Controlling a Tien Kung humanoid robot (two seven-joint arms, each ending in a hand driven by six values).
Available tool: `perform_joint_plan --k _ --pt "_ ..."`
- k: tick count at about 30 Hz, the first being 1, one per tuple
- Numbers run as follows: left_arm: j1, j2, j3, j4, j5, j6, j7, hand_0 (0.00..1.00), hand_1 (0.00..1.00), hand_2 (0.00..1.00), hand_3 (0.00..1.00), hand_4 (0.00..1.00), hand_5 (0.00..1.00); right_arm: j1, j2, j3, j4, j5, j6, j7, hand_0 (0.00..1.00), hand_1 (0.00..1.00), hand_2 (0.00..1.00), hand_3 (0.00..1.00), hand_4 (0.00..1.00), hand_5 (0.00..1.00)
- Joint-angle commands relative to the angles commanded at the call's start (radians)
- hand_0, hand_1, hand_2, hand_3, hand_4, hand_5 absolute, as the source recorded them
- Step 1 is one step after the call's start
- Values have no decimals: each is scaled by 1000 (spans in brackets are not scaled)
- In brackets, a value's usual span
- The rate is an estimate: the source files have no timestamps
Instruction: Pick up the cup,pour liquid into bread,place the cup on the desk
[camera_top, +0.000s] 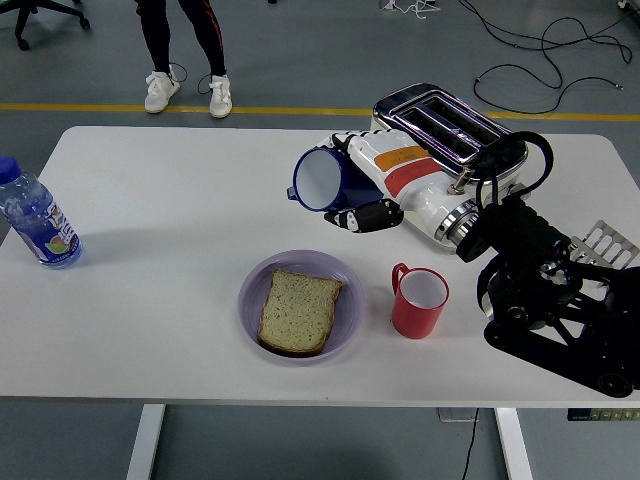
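Note:
My right hand (352, 190) is shut on a blue cup (320, 181), held above the table behind the plate. The cup lies tilted on its side with its white inside facing left and toward me. Below and in front of it, a slice of bread (298, 311) lies in a purple plate (345, 283). No liquid is visible. The right arm comes in from the lower right. The left arm does not show.
A red mug (418, 301) stands upright right of the plate, under my forearm. A silver toaster (450, 135) sits behind the hand. A water bottle (36, 218) stands at the left edge. A person's legs (182, 50) are beyond the table.

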Motion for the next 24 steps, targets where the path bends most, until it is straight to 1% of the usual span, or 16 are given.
perform_joint_plan --k 2,5,6,9,11,14,16,17,20,22,24 --pt "0 0 -1 0 1 0 0 658 693 707 590 308 868 -27 -10 38 25 77 -1 5 441 453 536 568 548 2" --pt "-2 0 3 0 2 1 0 658 693 707 590 308 868 -88 -43 113 84 195 5 19 441 453 536 568 548 2" --pt "-2 0 3 0 2 1 -1 658 693 707 590 308 868 -95 -46 123 90 224 6 20 441 453 536 568 548 2" --pt "-2 0 0 0 3 3 0 659 693 707 590 308 867 -180 -84 225 154 353 6 38 441 453 537 567 549 2" --pt "-3 0 1 0 2 4 0 659 693 707 590 308 867 -204 -91 261 166 427 6 41 441 453 537 567 549 2" --pt "-1 0 -5 0 9 4 -1 659 692 706 590 308 867 -276 -111 359 205 555 15 55 443 455 539 567 552 2" --pt "-1 0 -7 0 11 5 -1 659 692 706 590 308 867 -314 -120 415 214 637 29 60 443 455 539 567 552 2" --pt "-1 0 -7 0 11 5 -1 659 692 706 590 308 867 -318 -121 424 214 663 30 61 443 455 539 567 552 2" --pt "-2 0 -8 0 11 5 -1 658 692 706 590 306 867 -403 -150 537 214 790 83 58 447 456 544 568 558 2" --pt "0 0 -9 0 11 5 -1 658 692 706 590 306 867 -442 -160 593 214 862 103 61 447 456 544 568 558 2" --pt "2 0 -7 0 11 4 -1 658 692 706 590 306 867 -476 -168 634 214 902 121 72 447 456 544 568 558 2"
